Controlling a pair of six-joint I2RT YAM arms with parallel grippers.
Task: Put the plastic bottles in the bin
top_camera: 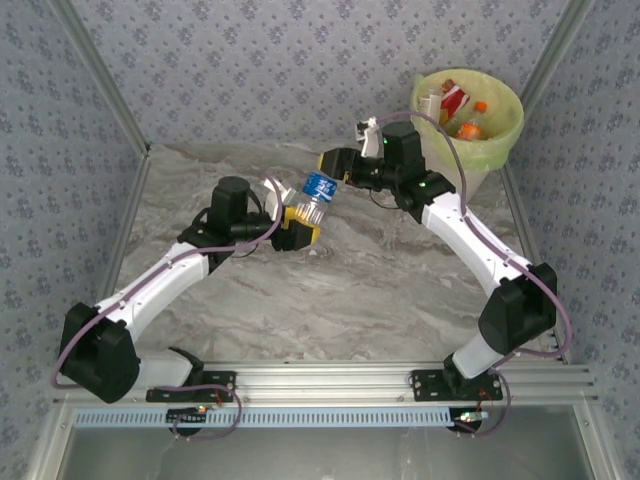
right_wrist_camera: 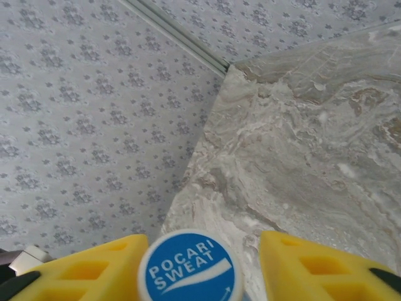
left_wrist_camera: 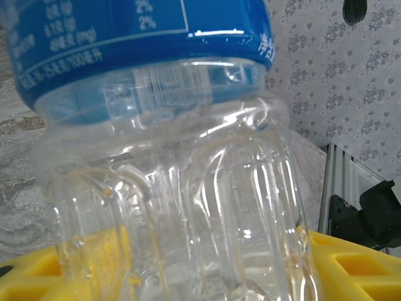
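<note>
left gripper (top_camera: 302, 223) clamps bottle (top_camera: 317, 195) over open table (top_camera: 370, 300); right gripper (top_camera: 333, 168) straddles its cap (right_wrist_camera: 190, 269), grip unclear

- Bottle (top_camera: 317, 197): body was clear ribbed plastic; label was deep blue with white print.
- Cap (right_wrist_camera: 190, 268): was blue with a white rim, white lettering and a white swoosh.
- Left gripper (top_camera: 302, 224) and right gripper (top_camera: 334, 168): fingers were bright yellow, housings black.
- Arms (top_camera: 160, 285): had white shells and black joints; cables were mauve.
- Bin (top_camera: 505, 125): liner was pale yellow-green over a white body.
- Bottles inside (top_camera: 460, 105): showed red-and-white and orange.
- Table (top_camera: 380, 290): was marbled grey and beige with brownish veins.
- Walls (top_camera: 250, 70): were pale grey-blue with a small repeating floral motif.
- Frame rails (top_camera: 330, 378): were silver.
</note>
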